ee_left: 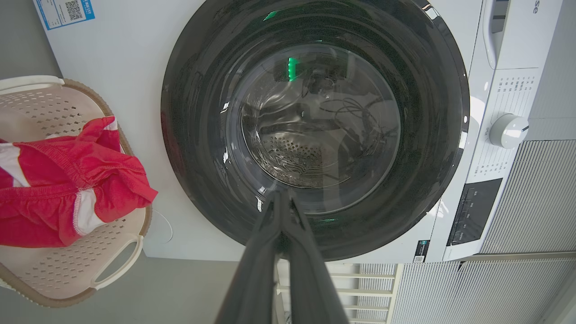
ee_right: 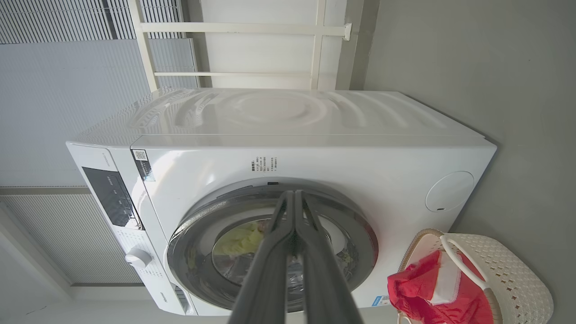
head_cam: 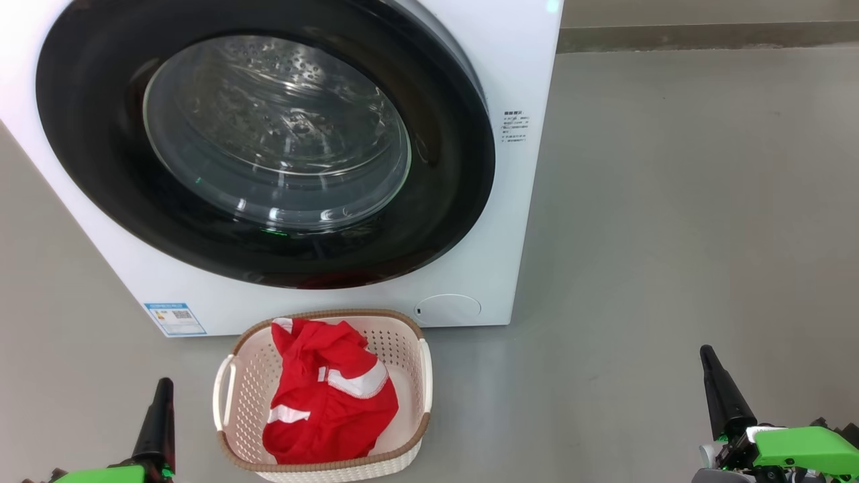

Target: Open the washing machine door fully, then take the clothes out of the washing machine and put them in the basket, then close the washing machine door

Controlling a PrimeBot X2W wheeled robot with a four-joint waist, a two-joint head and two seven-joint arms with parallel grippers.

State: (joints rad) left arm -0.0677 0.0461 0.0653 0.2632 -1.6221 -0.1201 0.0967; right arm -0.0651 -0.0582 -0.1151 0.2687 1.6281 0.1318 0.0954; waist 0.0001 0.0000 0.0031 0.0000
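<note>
The washing machine [head_cam: 530, 87] is a smooth white box standing on a matte grey floor [head_cam: 671, 201]. Its washing machine door [head_cam: 268, 154] lies shut, flush against the front. The door is a large disc with a wide glossy black rim around a bulging clear glass bowl, and the perforated steel drum shows through the glass. A small blue label sticker [head_cam: 174, 318] sits at the machine's lower left corner, and a round white cover [head_cam: 447, 308] at its lower right. In the left wrist view a white control knob [ee_left: 508, 130] and a dark panel [ee_left: 472, 209] lie beside the door.

The basket [head_cam: 396, 345] stands on the floor just in front of the machine, below the door. It is a rounded rectangle of cream perforated plastic with a brown woven-look rim and looped side handles. The clothes [head_cam: 329, 402] lie crumpled inside it, bright red fabric with white stripes and stitched white trim, one fold rising toward the far rim.

The left gripper [head_cam: 164, 389] hangs near, just left of the basket's left handle and apart from it. Its two long dark fingers are pressed together to a point with nothing between them. The right gripper [head_cam: 708, 359] is well apart from the basket, to the right, and its fingers are likewise closed and empty. Both point toward the machine.
</note>
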